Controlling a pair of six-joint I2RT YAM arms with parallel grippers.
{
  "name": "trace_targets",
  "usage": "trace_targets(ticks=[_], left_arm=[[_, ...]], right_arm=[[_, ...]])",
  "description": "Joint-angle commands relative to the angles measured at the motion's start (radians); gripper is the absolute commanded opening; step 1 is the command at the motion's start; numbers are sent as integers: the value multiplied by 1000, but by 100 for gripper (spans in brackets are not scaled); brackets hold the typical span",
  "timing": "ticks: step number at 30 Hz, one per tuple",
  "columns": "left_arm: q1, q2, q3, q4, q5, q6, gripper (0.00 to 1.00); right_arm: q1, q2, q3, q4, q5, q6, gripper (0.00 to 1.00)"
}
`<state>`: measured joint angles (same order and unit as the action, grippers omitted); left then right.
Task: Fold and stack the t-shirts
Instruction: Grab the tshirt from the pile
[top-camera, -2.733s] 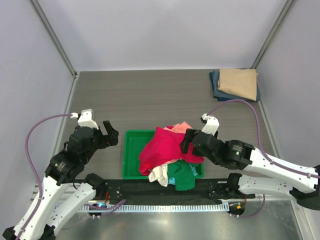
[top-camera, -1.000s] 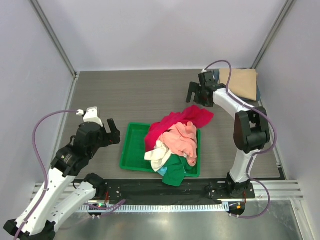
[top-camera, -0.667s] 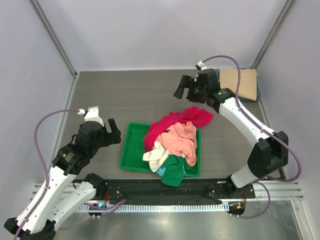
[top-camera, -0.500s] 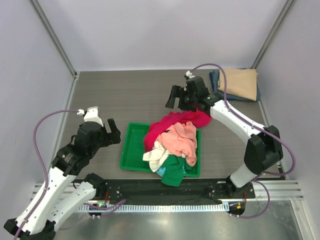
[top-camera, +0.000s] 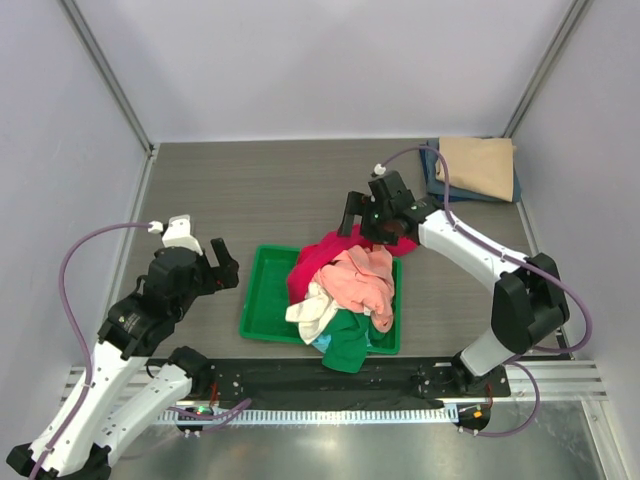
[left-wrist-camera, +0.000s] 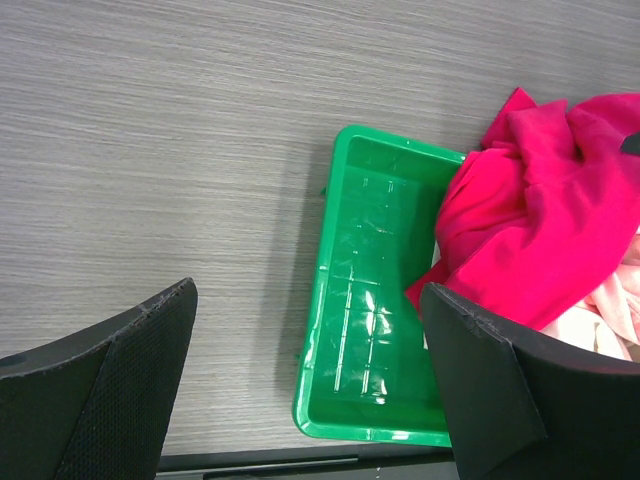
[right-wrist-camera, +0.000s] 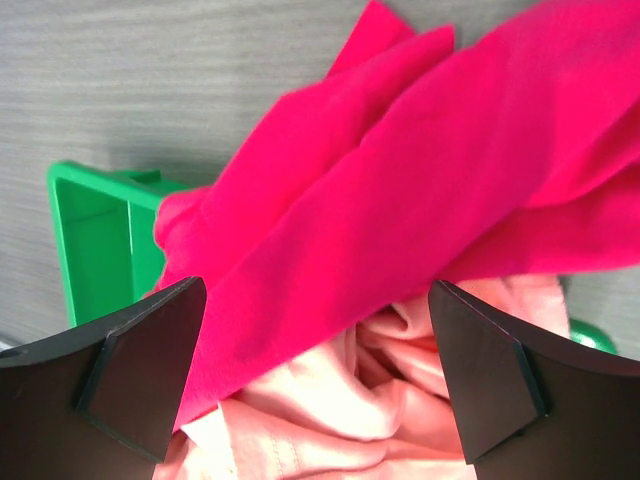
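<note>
right gripper (right-wrist-camera: 315, 365), jaws wide and empty, hovers over the crimson-red t-shirt (right-wrist-camera: 420, 180) at twelve o'clock of the green tray (top-camera: 258, 300); it should pinch one layer only.

The tabletop (top-camera: 250, 190) lies bare along the far edge and left side. Heaped t-shirts (top-camera: 350, 285) crowd the green tray (top-camera: 262, 300) at the near edge; folded shirts (top-camera: 478, 167) fill the far right corner.
</note>
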<state>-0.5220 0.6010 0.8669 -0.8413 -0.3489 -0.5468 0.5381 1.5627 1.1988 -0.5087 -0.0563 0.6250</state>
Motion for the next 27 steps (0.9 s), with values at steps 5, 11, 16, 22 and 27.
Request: trace_targets(ticks=[5, 11, 16, 22, 27], left_arm=[[4, -6, -2, 34, -15, -8, 93], [4, 3, 0, 34, -15, -8, 93], [4, 11, 0, 30, -16, -8, 93], [4, 3, -2, 31, -24, -10, 93], [5, 13, -2, 33, -21, -10, 93]], right_arm=[[48, -52, -41, -24, 13, 31, 100], [48, 51, -16, 45, 52, 12, 90], [49, 132, 201, 39, 98, -48, 4], [51, 171, 577, -28, 13, -113, 1], [69, 158, 916, -24, -88, -90, 1]])
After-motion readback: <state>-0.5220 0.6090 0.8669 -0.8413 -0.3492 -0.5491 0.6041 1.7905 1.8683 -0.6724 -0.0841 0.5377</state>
